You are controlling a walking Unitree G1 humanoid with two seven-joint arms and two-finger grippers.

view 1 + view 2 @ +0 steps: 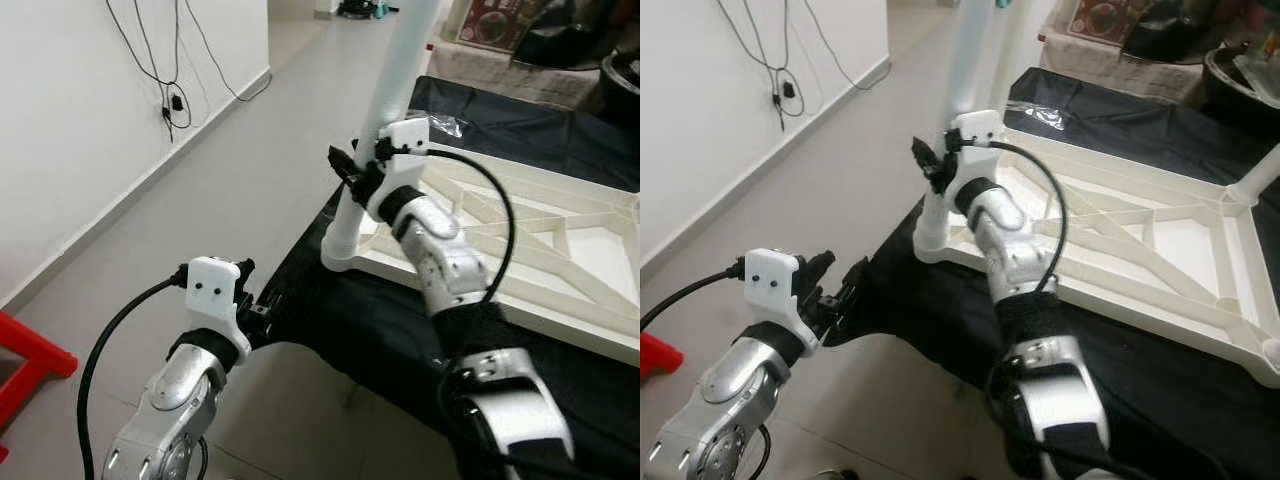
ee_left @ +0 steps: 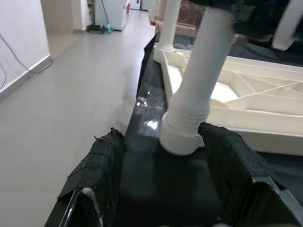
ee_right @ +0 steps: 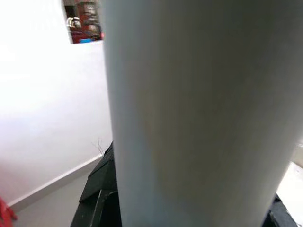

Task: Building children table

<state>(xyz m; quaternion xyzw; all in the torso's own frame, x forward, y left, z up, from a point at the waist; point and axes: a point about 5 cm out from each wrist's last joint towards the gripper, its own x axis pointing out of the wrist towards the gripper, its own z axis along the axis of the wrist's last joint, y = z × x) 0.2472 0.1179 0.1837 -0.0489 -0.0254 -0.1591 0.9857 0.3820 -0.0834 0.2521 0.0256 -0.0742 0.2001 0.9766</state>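
White leg (image 1: 392, 95) in right end effector (image 1: 352, 172)

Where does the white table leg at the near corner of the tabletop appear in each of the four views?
Left eye view: white table leg stands upper centre, held by the right gripper.
Right eye view: it stands upper centre-left.
Left wrist view: it leans at centre, beyond the left gripper.
Right wrist view: a close white column.
Shared landmark: the black cloth.
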